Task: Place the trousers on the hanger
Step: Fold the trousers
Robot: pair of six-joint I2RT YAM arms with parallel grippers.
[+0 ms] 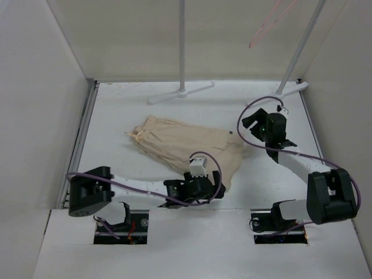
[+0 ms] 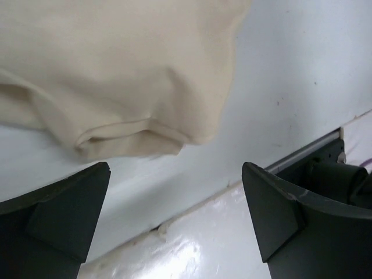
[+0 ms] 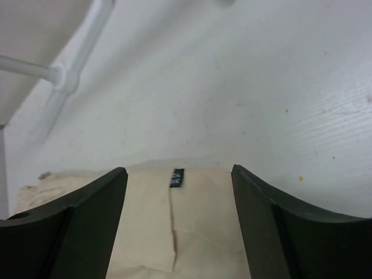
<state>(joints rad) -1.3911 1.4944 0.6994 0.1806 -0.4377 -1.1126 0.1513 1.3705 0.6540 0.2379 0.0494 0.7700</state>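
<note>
**Top external view.** The beige trousers (image 1: 181,146) lie crumpled in a heap at the middle of the white table (image 1: 128,104). One end points toward 10 o'clock and the other toward 4 o'clock. The pink hanger (image 1: 268,22) hangs high at 1 o'clock, well apart from the cloth, between the two grey-white rack poles (image 1: 182,46). The left gripper (image 1: 218,185) sits at the heap's 5 o'clock edge, just beside the cloth. The right gripper (image 1: 250,123) is near the 3 o'clock end of the heap.

**Left wrist view.** The left gripper (image 2: 175,170) is spread wide, and its dark fingers (image 2: 64,209) show at 7 and 5 o'clock. A folded hem of the trousers (image 2: 116,64) fills the view from 9 to 12 o'clock, just beyond the fingertips and not between them. Bare table (image 2: 290,75) shows at 2 o'clock.

**Right wrist view.** The right gripper (image 3: 175,174) is also spread apart and clasps no cloth. The trousers (image 3: 197,232) lie at 6 o'clock, seen through the gap between the fingers, with a small dark label (image 3: 178,177) near their far edge. A foot of the rack (image 3: 65,78) lies at 10 o'clock.
</note>
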